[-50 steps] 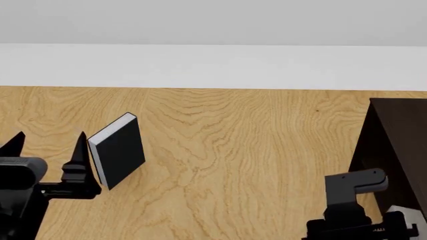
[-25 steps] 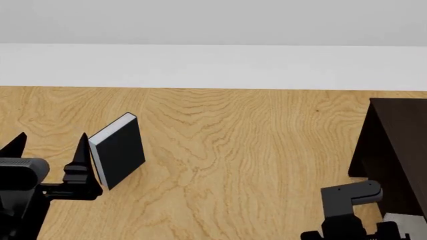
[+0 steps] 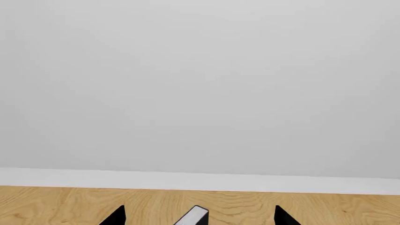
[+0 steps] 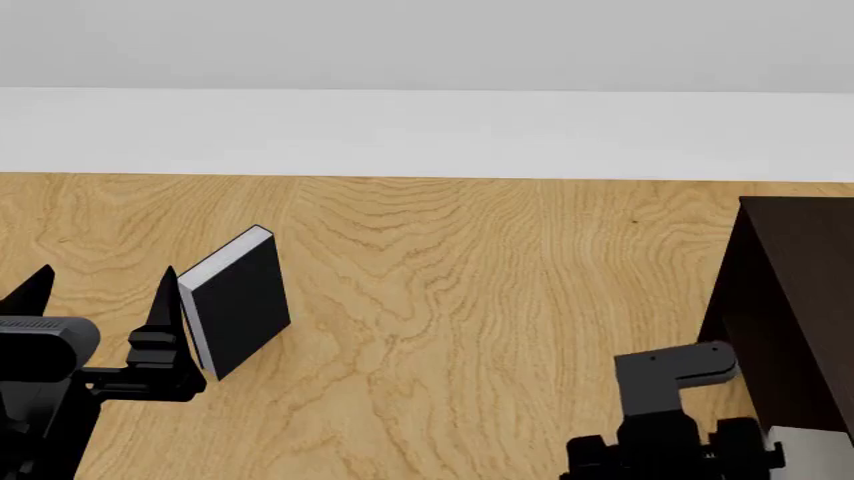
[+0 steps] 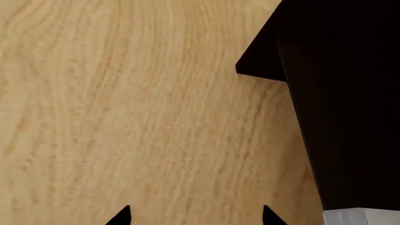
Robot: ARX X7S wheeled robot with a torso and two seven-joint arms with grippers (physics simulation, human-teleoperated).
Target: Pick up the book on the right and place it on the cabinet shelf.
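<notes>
Only a light-grey corner of the book (image 4: 810, 452) shows at the head view's bottom right, next to the foot of the dark cabinet shelf (image 4: 790, 300). The right wrist view catches the same pale corner of the book (image 5: 361, 217) beside the cabinet shelf (image 5: 340, 93). My right gripper (image 5: 195, 216) is open over bare wood floor, left of the cabinet, with nothing between its fingertips. The right arm (image 4: 671, 392) sits low at the right. My left gripper (image 4: 104, 278) stands open at the far left, also seen in its wrist view (image 3: 198, 218).
A black-covered book with white pages (image 4: 235, 300) stands tilted just right of the left gripper's fingers; its corner (image 3: 195, 214) shows ahead of the left jaws. Wood floor (image 4: 467, 300) runs to a white baseboard (image 4: 427, 135) and grey wall.
The right arm has shifted left in the head view, away from the cabinet. The left arm and the black book have not moved.
</notes>
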